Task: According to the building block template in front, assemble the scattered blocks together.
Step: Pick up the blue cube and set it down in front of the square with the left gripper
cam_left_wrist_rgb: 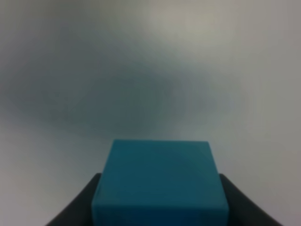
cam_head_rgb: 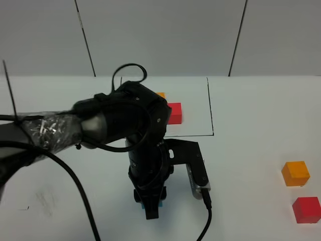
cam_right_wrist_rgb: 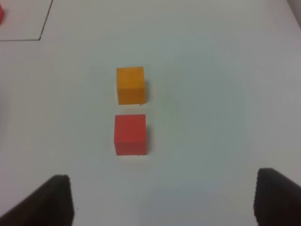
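Note:
My left gripper (cam_head_rgb: 152,207) points down at the table's near middle, shut on the cyan-blue block (cam_head_rgb: 149,203). In the left wrist view that block (cam_left_wrist_rgb: 160,181) fills the gap between the dark fingers (cam_left_wrist_rgb: 77,209). I cannot tell whether it touches the table. The orange block (cam_head_rgb: 295,173) and red block (cam_head_rgb: 306,209) lie loose at the right, a small gap apart. My right gripper (cam_right_wrist_rgb: 164,202) hangs open above the table well short of the red block (cam_right_wrist_rgb: 130,134) and the orange block (cam_right_wrist_rgb: 130,84). The building block template (cam_head_rgb: 174,113) lies at the back, partly hidden by the left arm.
The template's thin black frame (cam_head_rgb: 212,115) runs behind the left arm. A black cable (cam_head_rgb: 85,201) trails from the left arm across the near table. A grey wall with dark seams stands behind the table.

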`<state>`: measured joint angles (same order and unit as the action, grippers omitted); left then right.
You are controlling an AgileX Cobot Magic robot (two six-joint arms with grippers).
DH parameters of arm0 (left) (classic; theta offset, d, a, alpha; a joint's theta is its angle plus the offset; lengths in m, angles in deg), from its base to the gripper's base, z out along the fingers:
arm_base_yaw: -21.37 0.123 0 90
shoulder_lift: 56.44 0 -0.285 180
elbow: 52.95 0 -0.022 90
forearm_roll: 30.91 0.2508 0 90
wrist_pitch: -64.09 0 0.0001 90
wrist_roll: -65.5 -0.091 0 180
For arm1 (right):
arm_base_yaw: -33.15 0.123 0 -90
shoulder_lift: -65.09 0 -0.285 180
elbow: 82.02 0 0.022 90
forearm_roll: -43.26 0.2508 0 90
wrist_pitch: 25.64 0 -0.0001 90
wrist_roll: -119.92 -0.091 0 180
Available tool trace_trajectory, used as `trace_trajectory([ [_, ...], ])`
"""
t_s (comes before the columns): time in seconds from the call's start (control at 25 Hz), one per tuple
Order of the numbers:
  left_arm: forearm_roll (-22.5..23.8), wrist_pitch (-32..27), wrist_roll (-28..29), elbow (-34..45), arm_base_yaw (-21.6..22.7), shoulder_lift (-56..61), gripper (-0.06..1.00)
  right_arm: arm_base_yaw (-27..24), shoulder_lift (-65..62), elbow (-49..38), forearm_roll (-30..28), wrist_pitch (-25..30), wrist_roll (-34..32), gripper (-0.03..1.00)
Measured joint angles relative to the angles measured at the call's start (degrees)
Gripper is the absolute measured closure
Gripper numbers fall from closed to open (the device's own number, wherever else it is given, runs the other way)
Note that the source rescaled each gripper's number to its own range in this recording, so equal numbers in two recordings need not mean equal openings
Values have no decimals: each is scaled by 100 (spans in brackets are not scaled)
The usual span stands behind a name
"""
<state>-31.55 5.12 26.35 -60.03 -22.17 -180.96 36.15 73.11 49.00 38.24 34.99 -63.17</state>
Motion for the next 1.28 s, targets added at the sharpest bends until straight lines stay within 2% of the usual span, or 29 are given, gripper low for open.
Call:
trace_trajectory([
  [0.2, 63, 414, -47, -4, -55, -341, 94, 0, 0, 0, 0, 0, 0, 35],
  [0.48, 337, 886, -417, -22, -121, -479, 94, 0, 0, 0, 0, 0, 0, 35],
  [0.76, 665, 1188, -380, -30, -168, -607, 94, 0, 0, 0, 0, 0, 0, 35],
  [1.28, 684, 1575, -339, -30, -168, -899, 93, 0, 0, 0, 0, 0, 0, 35],
])
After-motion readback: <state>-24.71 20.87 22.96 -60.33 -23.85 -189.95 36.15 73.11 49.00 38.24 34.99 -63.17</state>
